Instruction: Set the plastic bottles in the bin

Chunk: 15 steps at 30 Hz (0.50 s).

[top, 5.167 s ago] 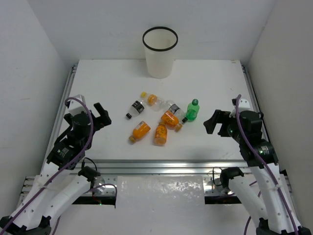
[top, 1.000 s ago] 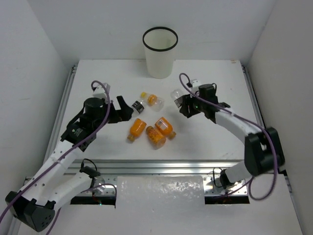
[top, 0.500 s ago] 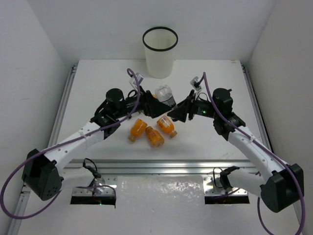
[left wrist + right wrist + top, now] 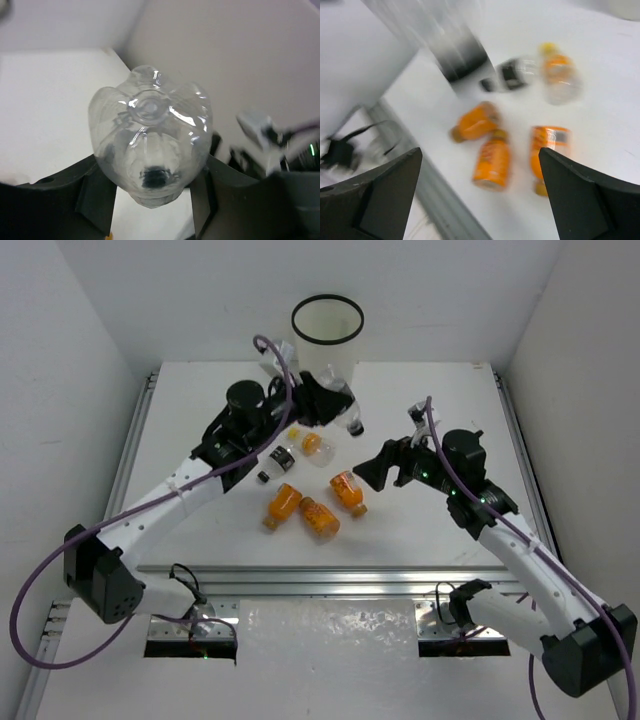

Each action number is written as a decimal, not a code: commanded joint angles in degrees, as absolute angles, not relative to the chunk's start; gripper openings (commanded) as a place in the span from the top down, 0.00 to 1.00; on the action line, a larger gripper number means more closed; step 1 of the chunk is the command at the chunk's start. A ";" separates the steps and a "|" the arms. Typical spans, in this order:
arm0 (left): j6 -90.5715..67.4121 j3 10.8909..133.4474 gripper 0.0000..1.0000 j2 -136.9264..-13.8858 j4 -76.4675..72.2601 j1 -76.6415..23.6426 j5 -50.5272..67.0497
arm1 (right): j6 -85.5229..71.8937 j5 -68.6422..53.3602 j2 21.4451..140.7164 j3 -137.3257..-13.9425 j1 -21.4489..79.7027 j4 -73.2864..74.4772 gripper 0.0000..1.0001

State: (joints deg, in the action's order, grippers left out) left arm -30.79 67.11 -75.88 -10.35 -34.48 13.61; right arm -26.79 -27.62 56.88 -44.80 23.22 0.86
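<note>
Left to right, top view unless noted.

**Left arm.** My left gripper (image 4: 322,403) is clenched on a clear bottle (image 4: 150,135). It is carried high and reaches toward the bin (image 4: 362,320) at the far edge of the table (image 4: 200,400). I judge this is so the bottle can pass over the black rim. In the left wrist view the bottle's ribbed base faces the camera. My dark fingers (image 4: 95,197) press on its two sides, closed only as far as its body allows. The black cap points down toward the table. The bottle shows against the bin's near wall and is not yet over the mouth.

**Table, between the arms.** Five bottles lie on their sides, none of them gripped:
- a labelled bottle (image 4: 275,462) with a black cap;
- a clear bottle (image 4: 312,445) with an orange label just beside it;
- three orange bottles (image 4: 320,520) in a loose row nearer me.

**Right arm.** My right gripper (image 4: 375,472) hangs just beside the rightmost orange bottle (image 4: 348,492). It is spread wide and holds nothing. The right wrist view is blurred. It shows both fingers (image 4: 370,200) at the frame's lower corners, with only the table and the lying bottles between them. I judge this stance puts the arm in place for the next pick while the left arm delivers.
</note>
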 commanded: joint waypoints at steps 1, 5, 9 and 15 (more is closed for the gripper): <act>-23.67 80.01 1.00 -81.44 -4.93 -33.84 -5.78 | -27.85 0.32 52.74 -43.60 22.94 12.55 0.01; -20.75 96.47 1.00 -94.19 -0.80 -28.75 -7.31 | -28.04 2.03 48.61 -37.63 22.68 13.62 0.01; -16.97 119.57 1.00 -111.32 5.96 -22.87 -6.77 | -27.78 0.26 47.55 -36.21 22.59 15.11 0.01; -14.06 137.75 0.92 -130.16 -5.59 -19.25 -2.20 | -28.65 -2.98 44.83 -31.38 22.50 14.24 0.01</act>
